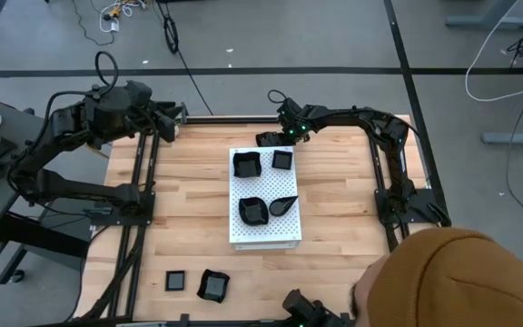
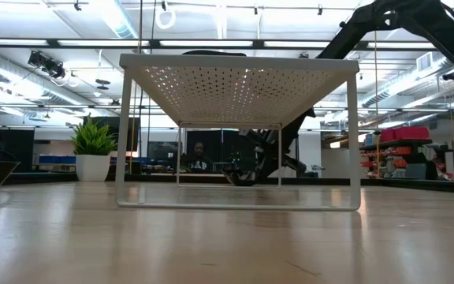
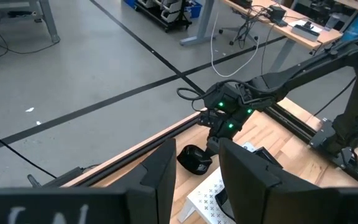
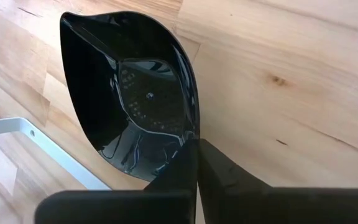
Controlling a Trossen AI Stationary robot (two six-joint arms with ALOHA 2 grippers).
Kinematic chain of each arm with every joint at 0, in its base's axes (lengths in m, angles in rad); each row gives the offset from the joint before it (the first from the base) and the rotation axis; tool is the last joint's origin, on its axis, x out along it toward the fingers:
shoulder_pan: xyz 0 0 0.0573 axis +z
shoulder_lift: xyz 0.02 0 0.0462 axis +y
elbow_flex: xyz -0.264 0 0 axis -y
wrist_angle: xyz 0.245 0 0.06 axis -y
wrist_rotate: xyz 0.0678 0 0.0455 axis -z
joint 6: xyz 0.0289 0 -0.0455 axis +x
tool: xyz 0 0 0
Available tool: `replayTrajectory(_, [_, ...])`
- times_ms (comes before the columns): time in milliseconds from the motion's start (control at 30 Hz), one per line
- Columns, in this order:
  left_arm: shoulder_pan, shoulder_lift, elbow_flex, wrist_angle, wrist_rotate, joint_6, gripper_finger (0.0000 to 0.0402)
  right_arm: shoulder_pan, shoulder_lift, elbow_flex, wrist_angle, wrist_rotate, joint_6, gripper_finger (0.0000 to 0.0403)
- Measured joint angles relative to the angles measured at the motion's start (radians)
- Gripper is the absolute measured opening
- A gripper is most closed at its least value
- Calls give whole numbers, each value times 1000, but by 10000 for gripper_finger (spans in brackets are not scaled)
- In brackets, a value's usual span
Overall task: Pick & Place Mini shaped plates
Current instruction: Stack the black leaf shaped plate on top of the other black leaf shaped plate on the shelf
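Nearest, two mini shaped plates (image 1: 177,281) (image 1: 212,284) lie on the table (image 1: 334,218) at its near left. Farther, four plates (image 1: 252,210) (image 1: 282,205) (image 1: 246,164) (image 1: 282,160) sit on the white perforated board (image 1: 263,234). Beyond the board's far edge, the right gripper (image 4: 197,144) pinches the rim of a seventh, leaf-shaped plate (image 4: 129,93). At far left, the left gripper (image 3: 196,167) waits, fingers apart and empty.

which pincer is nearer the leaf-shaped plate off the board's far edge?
Right. The right pincer is shut on the rim of the leaf-shaped plate, just beyond the white board. The left pincer waits near the table's far left corner, well apart.
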Motion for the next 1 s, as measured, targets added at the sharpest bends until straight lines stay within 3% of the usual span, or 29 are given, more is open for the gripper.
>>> replayTrajectory(1000, [0, 0, 0, 40, 1, 2, 126, -86, -72, -2, 29, 8, -44, 3])
